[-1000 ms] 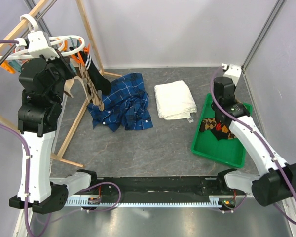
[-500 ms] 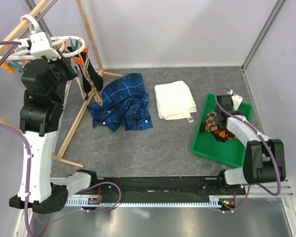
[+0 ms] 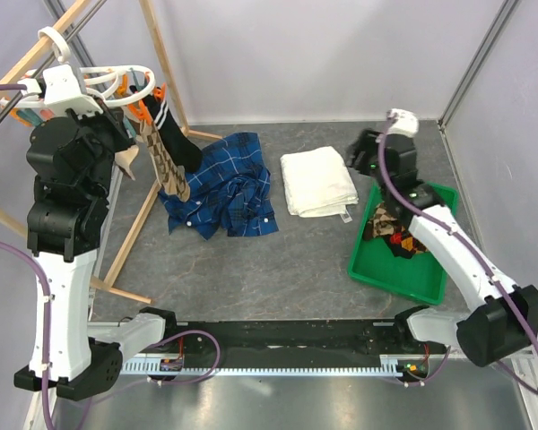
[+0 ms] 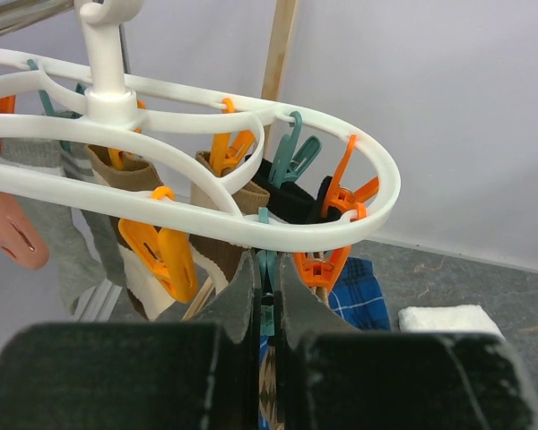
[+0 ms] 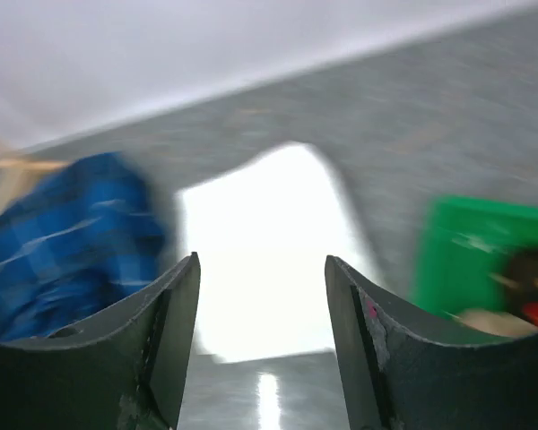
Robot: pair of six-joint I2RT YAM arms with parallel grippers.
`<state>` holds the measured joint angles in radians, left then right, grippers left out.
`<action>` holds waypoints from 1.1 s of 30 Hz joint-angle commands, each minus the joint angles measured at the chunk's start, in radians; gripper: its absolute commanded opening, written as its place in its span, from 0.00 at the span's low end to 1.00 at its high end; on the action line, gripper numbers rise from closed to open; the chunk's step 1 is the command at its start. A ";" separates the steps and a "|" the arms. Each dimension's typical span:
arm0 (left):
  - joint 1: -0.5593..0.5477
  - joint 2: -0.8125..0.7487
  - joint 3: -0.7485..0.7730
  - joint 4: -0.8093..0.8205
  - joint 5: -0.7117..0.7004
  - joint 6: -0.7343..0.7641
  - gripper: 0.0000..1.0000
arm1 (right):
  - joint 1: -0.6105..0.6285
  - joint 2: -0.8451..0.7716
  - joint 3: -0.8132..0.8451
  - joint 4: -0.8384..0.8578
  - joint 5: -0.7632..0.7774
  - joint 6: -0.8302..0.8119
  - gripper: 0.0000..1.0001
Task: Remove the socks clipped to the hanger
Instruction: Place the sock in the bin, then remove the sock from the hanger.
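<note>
The socks (image 3: 169, 166) are light, limp and not fragile. We judge that they will stretch and sag rather than resist, so a bare pull would drag the hanger (image 4: 106, 63) along with them. They hang by their cuffs from orange and teal clips on that hanger, high at the far left above the counter (image 3: 296, 260); more lie in the green tray (image 3: 412, 278) at the right. The best hold, in our view, is on a clip's levers to free the cuff, or on the sock body just below the clip. The left tool (image 4: 266, 269) is pinched narrow on a teal clothespin (image 4: 265, 318) under the ring's front rim. The right tool (image 5: 262, 264) stands wide and carries nothing, raised between the white towel (image 3: 318, 184) and the tray. The counter is flat, grey and stone-patterned. The plaid shirt (image 3: 224, 193) lies below the hanger, and the wooden rack poles (image 3: 159, 54) crowd the left approach.
</note>
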<state>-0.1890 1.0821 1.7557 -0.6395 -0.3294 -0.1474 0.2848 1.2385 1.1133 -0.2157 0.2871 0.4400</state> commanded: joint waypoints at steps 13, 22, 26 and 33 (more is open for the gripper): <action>0.002 -0.024 -0.004 -0.054 0.090 -0.009 0.02 | 0.767 0.505 0.437 0.769 0.084 -0.266 0.68; 0.000 -0.030 -0.004 -0.057 0.089 -0.009 0.02 | 0.873 0.762 0.697 0.805 0.121 -0.374 0.75; 0.000 -0.031 -0.005 -0.058 0.098 -0.014 0.02 | 0.892 0.823 0.766 0.782 0.188 -0.414 0.72; 0.000 -0.048 -0.001 -0.068 0.104 -0.009 0.03 | 0.916 0.831 0.787 0.771 0.258 -0.514 0.00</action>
<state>-0.1871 1.0611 1.7531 -0.6567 -0.2703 -0.1482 1.1793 2.0869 1.8656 0.5339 0.4892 -0.0010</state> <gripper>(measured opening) 0.047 0.065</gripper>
